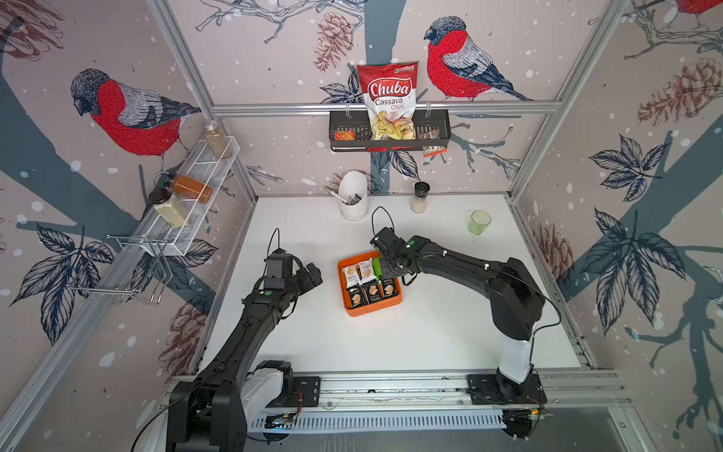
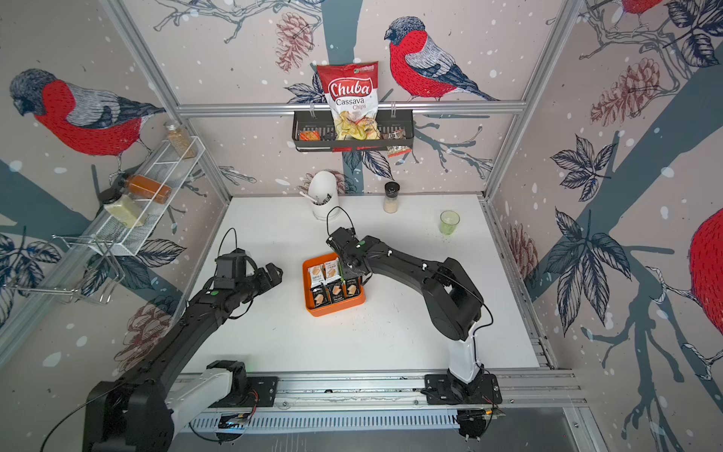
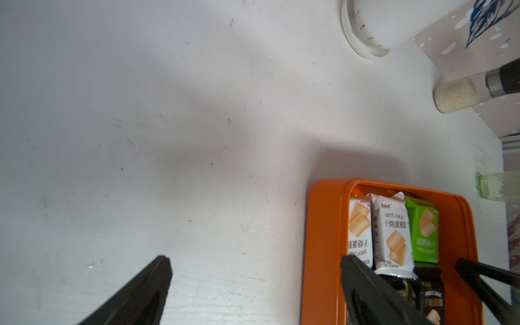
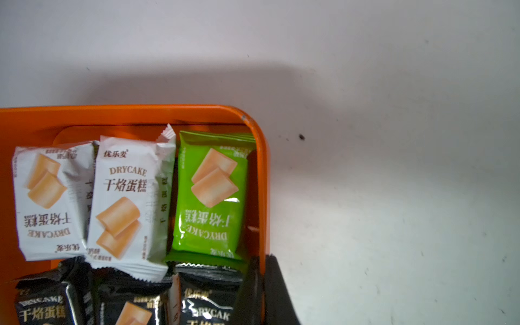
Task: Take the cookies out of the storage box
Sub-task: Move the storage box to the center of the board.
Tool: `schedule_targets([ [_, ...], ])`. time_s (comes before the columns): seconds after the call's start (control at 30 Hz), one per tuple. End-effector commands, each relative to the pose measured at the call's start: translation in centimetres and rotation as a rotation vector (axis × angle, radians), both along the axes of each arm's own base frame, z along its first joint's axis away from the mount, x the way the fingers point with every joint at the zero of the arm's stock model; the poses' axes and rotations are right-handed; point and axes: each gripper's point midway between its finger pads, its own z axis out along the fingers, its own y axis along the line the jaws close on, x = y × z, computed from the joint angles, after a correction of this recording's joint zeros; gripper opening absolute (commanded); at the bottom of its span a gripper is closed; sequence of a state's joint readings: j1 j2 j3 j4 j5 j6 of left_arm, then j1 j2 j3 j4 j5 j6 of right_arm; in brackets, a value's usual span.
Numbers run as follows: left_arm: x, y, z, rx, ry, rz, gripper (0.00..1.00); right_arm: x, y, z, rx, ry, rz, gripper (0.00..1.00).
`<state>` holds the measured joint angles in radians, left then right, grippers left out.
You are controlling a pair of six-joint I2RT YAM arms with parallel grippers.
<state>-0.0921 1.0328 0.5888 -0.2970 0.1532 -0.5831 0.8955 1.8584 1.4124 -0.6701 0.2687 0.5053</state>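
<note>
- Your left gripper (image 1: 314, 274) hung over the table (image 1: 430, 332) on the left of the storage box (image 1: 369, 310), with bare table showing between them. Its fingers (image 3: 157, 281) stood wide apart and held nothing.
- The storage box sat mid-table, and the cookies (image 2: 335, 291) lay inside it.
- Near row: three black packets (image 1: 371, 291) lay side by side on top.
- Far row: two white packets (image 4: 123, 202), then one green packet (image 4: 211, 194) against the box's right wall.
- Your right gripper (image 4: 262, 257) reached down at that right wall, about where the green packet met the black row. Its fingers were clamped on the wall itself, one inside the box and one outside.
- Farther back, well apart from the box, a white holder (image 1: 353, 199), a spice jar (image 1: 419, 197) and a green cup (image 1: 480, 222) stood on the table.
- Farthest back, a black basket (image 1: 438, 129) hung on the back wall with a chips bag (image 1: 389, 98) upright in it.
</note>
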Motion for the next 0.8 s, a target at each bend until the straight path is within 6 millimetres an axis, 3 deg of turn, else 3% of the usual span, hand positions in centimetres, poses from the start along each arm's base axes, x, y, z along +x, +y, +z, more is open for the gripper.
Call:
schedule_targets([
  [0.0, -0.1, -1.5, 0.7, -0.06, -0.003, -0.021, 0.97, -0.7, -0.4, 0.9, 0.1, -0.022, -0.034, 0.0],
  [0.2, -1.3, -4.0, 0.4, -0.09, 0.022, -0.056, 0.97, -2.6, -4.3, 0.4, 0.123, -0.021, -0.073, 0.0],
  [0.5, -2.8, -7.3, 0.1, -0.112, 0.049, -0.062, 0.97, -2.2, -8.6, -1.0, 0.166, -0.042, -0.113, 0.03],
  [0.77, -3.6, -9.1, 0.1, -0.121, 0.066, -0.057, 0.97, -1.7, -10.5, -1.2, 0.177, -0.041, -0.106, 0.09],
])
